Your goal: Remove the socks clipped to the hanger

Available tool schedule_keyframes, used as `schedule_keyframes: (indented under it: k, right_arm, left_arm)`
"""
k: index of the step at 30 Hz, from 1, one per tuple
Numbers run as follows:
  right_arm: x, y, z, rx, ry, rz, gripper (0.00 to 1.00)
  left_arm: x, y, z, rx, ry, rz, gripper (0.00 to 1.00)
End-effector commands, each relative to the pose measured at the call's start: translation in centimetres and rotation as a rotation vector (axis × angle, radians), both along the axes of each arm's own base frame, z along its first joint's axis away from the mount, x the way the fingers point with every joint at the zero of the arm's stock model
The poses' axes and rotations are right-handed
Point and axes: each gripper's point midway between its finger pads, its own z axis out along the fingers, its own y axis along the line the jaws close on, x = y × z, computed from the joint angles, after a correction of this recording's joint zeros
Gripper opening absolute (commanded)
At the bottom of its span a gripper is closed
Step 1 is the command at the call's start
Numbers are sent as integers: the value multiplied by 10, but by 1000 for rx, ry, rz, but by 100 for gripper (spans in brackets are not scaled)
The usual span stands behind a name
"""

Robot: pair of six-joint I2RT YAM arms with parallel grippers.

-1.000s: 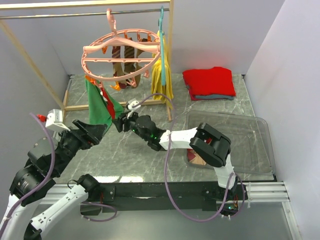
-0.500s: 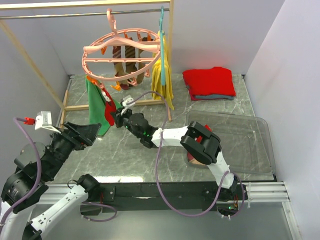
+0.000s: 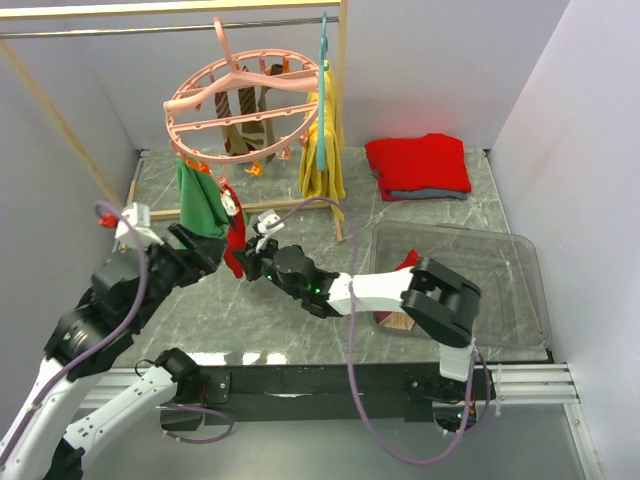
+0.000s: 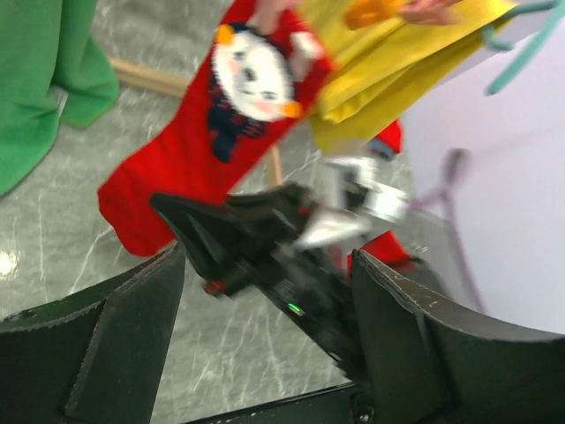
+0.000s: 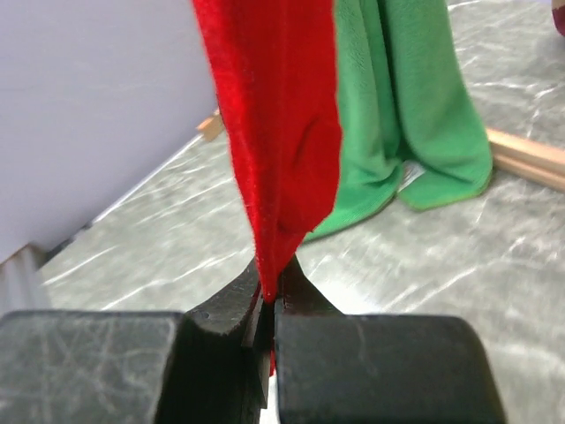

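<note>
The pink ring hanger point(image 3: 240, 100) hangs tilted from the rail, with brown striped socks point(image 3: 245, 108) clipped under it. A red sock point(image 3: 234, 238) with a white face on it point(image 4: 252, 75) hangs from the ring's low left side. My right gripper point(image 3: 249, 266) point(image 5: 269, 296) is shut on this sock's lower side edge, and the fabric point(image 5: 278, 132) stretches straight up from the jaws. Just left of the sock, my left gripper point(image 3: 206, 251) point(image 4: 265, 265) stands open with only the right arm's black gripper between its fingers point(image 4: 132, 336).
A green cloth point(image 3: 200, 200) point(image 5: 406, 115) hangs behind the red sock. A yellow cloth point(image 3: 322, 150) hangs on a teal hanger point(image 3: 322, 90). A folded red garment point(image 3: 418, 165) lies at the back right. A clear bin point(image 3: 500, 260) sits right. A wooden rack base bar point(image 5: 530, 159) crosses the floor.
My right gripper has shut on the red sock's lower side edge and drawn it toward me, tilting the ring's left side lower. The left arm swung in close beside the sock.
</note>
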Motion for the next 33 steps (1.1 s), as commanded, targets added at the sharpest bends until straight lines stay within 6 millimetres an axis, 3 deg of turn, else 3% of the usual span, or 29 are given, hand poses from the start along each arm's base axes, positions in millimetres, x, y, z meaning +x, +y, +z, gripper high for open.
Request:
schedule_keyframes:
  k: [1, 7, 9, 10, 15, 25, 33]
  right_arm:
    - [-18, -24, 21, 24, 50, -19, 0]
    - [-34, -43, 17, -37, 115, 6, 0]
    - [-37, -46, 22, -49, 142, 1, 0]
    - [-39, -51, 14, -85, 168, -4, 0]
    - [-46, -64, 15, -93, 181, -4, 0]
    - [-45, -64, -3, -161, 246, -60, 0]
    - [-45, -68, 1, -193, 219, -102, 0]
  left_arm:
    - [16, -14, 1, -25, -7, -7, 80]
    - [45, -27, 4, 44, -15, 4, 79]
    - [55, -31, 12, 69, -19, 12, 80]
    - [58, -30, 22, 77, -37, 24, 80]
    - [76, -34, 35, 86, -54, 60, 81]
    - [115, -30, 42, 146, -66, 202, 77]
    - [144, -40, 51, 168, -88, 248, 77]
